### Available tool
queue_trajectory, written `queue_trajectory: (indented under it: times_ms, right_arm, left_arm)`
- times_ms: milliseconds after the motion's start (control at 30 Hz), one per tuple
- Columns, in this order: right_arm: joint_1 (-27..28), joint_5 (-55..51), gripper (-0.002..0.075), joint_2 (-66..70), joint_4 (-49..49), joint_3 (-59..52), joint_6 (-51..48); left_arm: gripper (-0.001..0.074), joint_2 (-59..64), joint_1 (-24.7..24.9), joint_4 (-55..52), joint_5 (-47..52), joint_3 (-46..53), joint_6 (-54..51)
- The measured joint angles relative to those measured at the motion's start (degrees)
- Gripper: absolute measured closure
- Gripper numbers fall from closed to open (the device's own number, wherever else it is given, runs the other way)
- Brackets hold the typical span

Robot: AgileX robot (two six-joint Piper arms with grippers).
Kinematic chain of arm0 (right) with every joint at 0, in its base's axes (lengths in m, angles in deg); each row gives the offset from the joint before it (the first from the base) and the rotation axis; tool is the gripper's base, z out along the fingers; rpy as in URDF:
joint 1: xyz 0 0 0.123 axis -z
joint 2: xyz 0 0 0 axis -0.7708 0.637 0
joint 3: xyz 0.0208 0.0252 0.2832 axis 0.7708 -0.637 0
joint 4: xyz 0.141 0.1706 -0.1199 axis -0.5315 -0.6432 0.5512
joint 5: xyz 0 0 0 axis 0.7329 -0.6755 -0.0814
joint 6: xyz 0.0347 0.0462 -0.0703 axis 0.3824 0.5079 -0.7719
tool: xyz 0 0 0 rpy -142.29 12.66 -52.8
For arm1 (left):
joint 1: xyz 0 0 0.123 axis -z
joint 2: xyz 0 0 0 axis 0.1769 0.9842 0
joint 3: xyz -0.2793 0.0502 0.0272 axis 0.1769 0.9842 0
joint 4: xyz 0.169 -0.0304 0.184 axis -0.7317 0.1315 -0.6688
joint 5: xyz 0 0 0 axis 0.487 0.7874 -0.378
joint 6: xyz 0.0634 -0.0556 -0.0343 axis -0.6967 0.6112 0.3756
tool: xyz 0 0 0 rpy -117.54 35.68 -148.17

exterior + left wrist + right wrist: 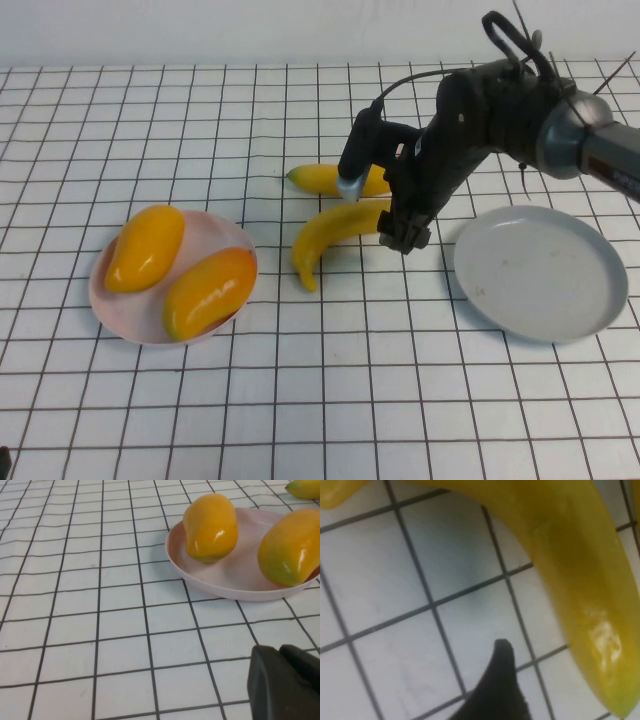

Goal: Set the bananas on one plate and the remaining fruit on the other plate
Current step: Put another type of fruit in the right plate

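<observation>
**On the gridded counter, two bananas awaited the grey plate**

Between the plates, the nearer banana (335,236) and the second banana (330,179) lay on the counter (320,400). The right gripper (398,215) hovered wide-jawed at the nearer one's end; gripping mid-body would likely hold better. Both mangoes (146,247) (208,292) sat on the pink plate (235,238); the grey plate (541,272) was bare. The left gripper (285,685) rested shut nearby.

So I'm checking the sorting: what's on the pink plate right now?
Two mangoes lie on the pink plate; no banana. The plate surface beneath them is covered.
</observation>
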Motion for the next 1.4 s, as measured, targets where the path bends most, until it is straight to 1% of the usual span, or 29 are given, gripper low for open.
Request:
queue_trajectory:
  times_ms: [233,300,367,467,500,600,767,900,1033,1167,1233,1333,1400]
  right_arm:
    - [0.0,2.3,0.0175,5.5,1.0,4.3,0.0]
    - [0.0,2.8,0.0195,6.3,1.1,4.5,0.0]
    - [0.0,2.9,0.0250,6.6,1.1,4.6,0.0]
    - [0.0,2.9,0.0398,6.6,1.2,4.7,0.2]
    - [0.0,2.9,0.0430,6.6,1.2,4.7,0.8]
    - [0.0,0.0,0.0424,6.0,1.2,5.8,5.4]
    - [0.0,-8.9,0.0424,1.7,1.2,7.5,13.9]
    - [0.0,-16.4,0.0424,-2.5,-0.1,7.6,16.1]
    - [0.0,-20.4,0.0424,-7.0,-5.1,6.9,16.6]
    - [0.0,-19.7,0.0424,-14.0,-9.7,1.8,17.9]
    - [0.0,-18.0,0.0424,-18.4,-9.9,-2.8,19.7]
    - [0.0,-15.6,0.0424,-26.2,-6.3,-10.8,24.7]
    - [0.0,-14.6,0.0424,-31.0,-1.0,-17.0,30.1]
  left_arm:
    - [0.0738,0.0,0.0,0.0,0.0,0.0,0.0]
    - [0.0739,0.0,0.0,0.0,0.0,0.0,0.0]
    - [0.0738,0.0,0.0,0.0,0.0,0.0,0.0]
    - [0.0739,0.0,0.0,0.0,0.0,0.0,0.0]
    - [0.0739,0.0,0.0,0.0,0.0,0.0,0.0]
    - [0.0738,0.0,0.0,0.0,0.0,0.0,0.0]
    - [0.0738,0.0,0.0,0.0,0.0,0.0,0.0]
    - [0.0738,0.0,0.0,0.0,0.0,0.0,0.0]
    - [0.0738,0.0,0.0,0.0,0.0,0.0,0.0]
    - [0.0738,0.0,0.0,0.0,0.0,0.0,0.0]
    - [0.0738,0.0,0.0,0.0,0.0,0.0,0.0]
    - [0.0738,0.0,0.0,0.0,0.0,0.0,0.0]
    - [0.0739,0.0,0.0,0.0,0.0,0.0,0.0]
